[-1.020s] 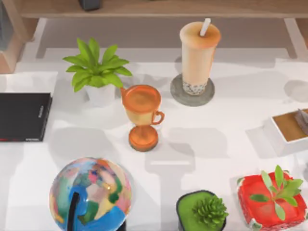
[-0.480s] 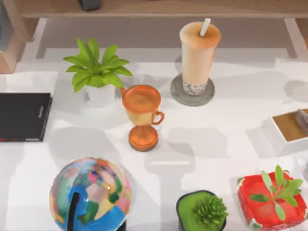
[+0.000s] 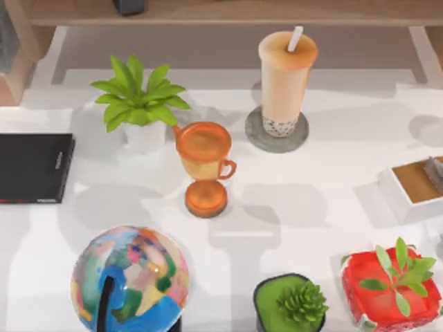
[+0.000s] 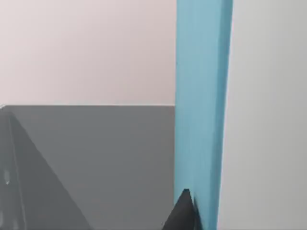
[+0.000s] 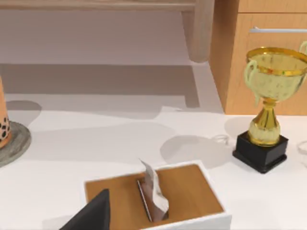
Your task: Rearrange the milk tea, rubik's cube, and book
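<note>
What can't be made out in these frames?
- Thick teal-blue book: cut off by the frame edges in the left wrist view.
- Left gripper: one dark fingertip at the frame edge, opening unreadable.
- Right gripper: one dark fingertip, likewise.
- White tissue box: cut by the top view's right edge.

Teal book [image 4: 201, 96], orange-tan milk tea [image 3: 285, 79] w/ dark pearls.

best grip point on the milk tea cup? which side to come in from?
Probably the mid-body of the milk tea, side-on from the top view's right. It stands upright on a grey coaster; the straw blocks a top-down pinch, and the orange trophy cup crowds its left. A grip above the pearls suits the tapered wall.
</note>
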